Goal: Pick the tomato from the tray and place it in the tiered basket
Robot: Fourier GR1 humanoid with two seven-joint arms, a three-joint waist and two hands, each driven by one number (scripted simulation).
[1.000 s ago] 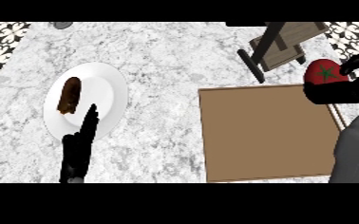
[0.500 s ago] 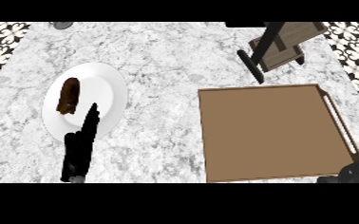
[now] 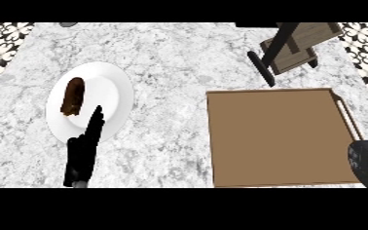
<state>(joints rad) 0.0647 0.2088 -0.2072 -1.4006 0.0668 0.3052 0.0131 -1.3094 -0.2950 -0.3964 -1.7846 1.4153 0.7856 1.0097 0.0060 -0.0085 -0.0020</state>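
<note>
Head view, and the big question is the tomato: it's nowhere to be seen. The tray (image 3: 280,136) shows bare brown board with nothing red on it. Nothing red shows in the tiered basket (image 3: 291,56) either, as far as its wooden shelves can be made out. My read is that the pick is over. The tomato is either with the right hand, out of sight, or tucked in the basket where this angle hides it. Can't say which.

The right hand (image 3: 357,160) is only a dark sliver at the picture's right edge, just beside the tray's near right corner. Whether it's closed on anything, I cannot tell.

Left hand (image 3: 81,152) now: low at the left, forearm coming in from the bottom edge. Its fingers (image 3: 95,119) are straight and released, holding nothing, at rest. Their tips lie over the middle of a white plate (image 3: 108,85). A brown piece of food (image 3: 73,96) sits on it just beyond the tips, a touch left. The tray is well off to the right of those fingers, across bare desk (image 3: 173,68), and the basket is farther beyond and to the right.

If the right hand has the tomato, the next move calls for carrying it past the tray's far edge and over a shelf. It must keep clear of the dark leaning post (image 3: 260,69), then let go.
</note>
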